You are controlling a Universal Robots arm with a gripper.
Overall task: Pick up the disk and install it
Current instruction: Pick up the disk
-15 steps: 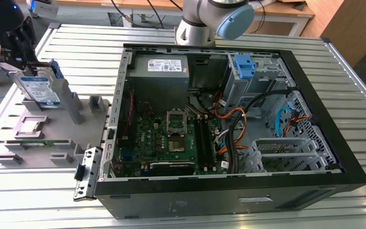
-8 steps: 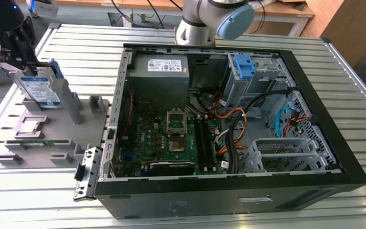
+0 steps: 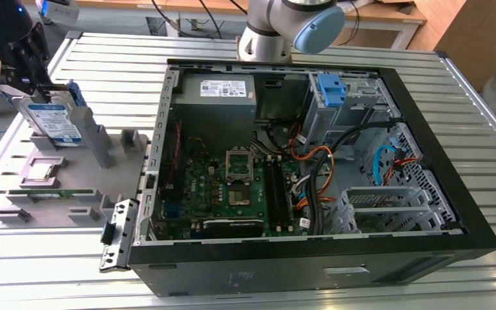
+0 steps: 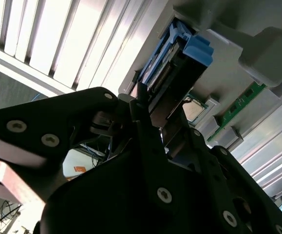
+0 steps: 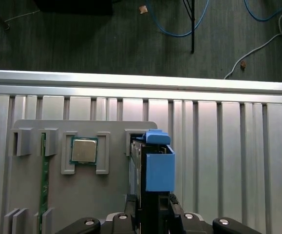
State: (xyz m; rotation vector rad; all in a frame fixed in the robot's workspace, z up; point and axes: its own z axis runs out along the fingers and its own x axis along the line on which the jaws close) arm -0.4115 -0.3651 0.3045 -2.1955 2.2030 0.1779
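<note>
The disk (image 3: 54, 119) stands on edge over the grey holder tray (image 3: 80, 181) at the exterior view's left, silver with a white-and-blue label and blue side rails. My gripper (image 3: 34, 95) comes down on its upper end and is shut on it. In the first wrist view the disk (image 5: 156, 168) shows edge-on with its blue rail, between the black fingers (image 5: 175, 207) of the gripper (image 5: 153, 204). The second wrist view has the disk (image 4: 177, 53) running away from the gripper (image 4: 155, 105). I cannot tell whether its lower edge still touches the tray's slot.
An open computer case (image 3: 454, 194) fills the exterior view's middle and right, with a motherboard (image 3: 230, 187), a grey power supply (image 3: 227, 87) and a blue bracket (image 3: 330, 90) in the drive cage. The tray carries a processor chip (image 5: 84, 149) and a green memory stick (image 5: 45, 175). The arm's base (image 3: 265, 39) stands behind the case.
</note>
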